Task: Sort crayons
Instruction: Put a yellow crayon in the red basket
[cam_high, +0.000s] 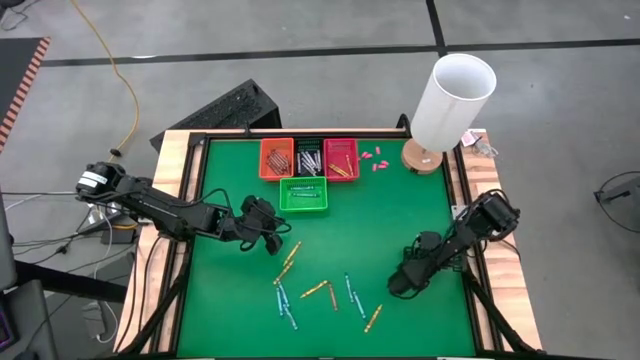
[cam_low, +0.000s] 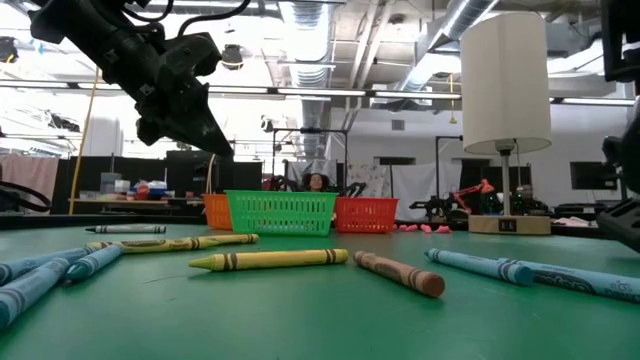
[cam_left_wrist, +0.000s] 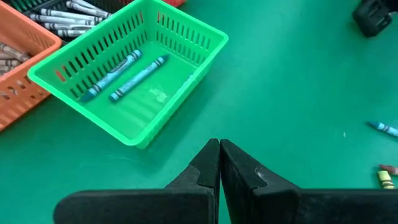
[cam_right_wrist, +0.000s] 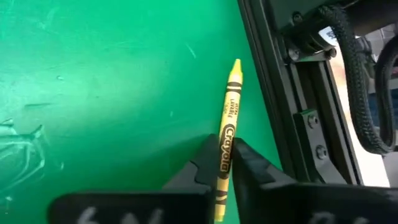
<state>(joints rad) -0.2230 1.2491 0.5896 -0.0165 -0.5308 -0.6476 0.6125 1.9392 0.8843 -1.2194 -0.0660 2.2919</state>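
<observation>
- Loose crayons (cam_high: 318, 291) lie scattered on the near middle of the green tabletop (cam_high: 400, 215): blue ones (cam_high: 284, 303) at the near left, yellow and orange ones (cam_high: 373, 317) among them, and two yellow ones (cam_high: 291, 255) a little farther off toward the left arm.
- In the low view the nearest are a yellow crayon (cam_low: 270, 260), a brown one (cam_low: 399, 273) just right of it, and blue ones at both edges (cam_low: 480, 265).
- Right jaws (cam_high: 398, 284): low over the near right of the tabletop, closed on a yellow crayon (cam_right_wrist: 227, 134). The crayon runs out past the fingertips, its tip pointing away from the wrist, alongside the dark frame at the tabletop's edge.
- Left jaws (cam_high: 272, 240): at the left middle, raised above the surface in the low view (cam_low: 205, 125), closed with nothing between them (cam_left_wrist: 219, 163). They sit near the green basket, on its near side.
- Green basket (cam_high: 303, 194): middle of the tabletop, holding two blue crayons (cam_left_wrist: 138, 77) lying side by side.
- Behind it, a row of three baskets along the far edge: orange (cam_high: 276, 158) at left, a dark one (cam_high: 308, 158) in the middle holding grey-white crayons, red (cam_high: 340, 159) at right with a few orange-yellow crayons. The orange basket holds crayons as well; they are brown.
- Small pink bits (cam_high: 374, 159) lie just right of the red basket.
- A lamp (cam_high: 450, 105) with a white shade stands at the far right corner.
</observation>
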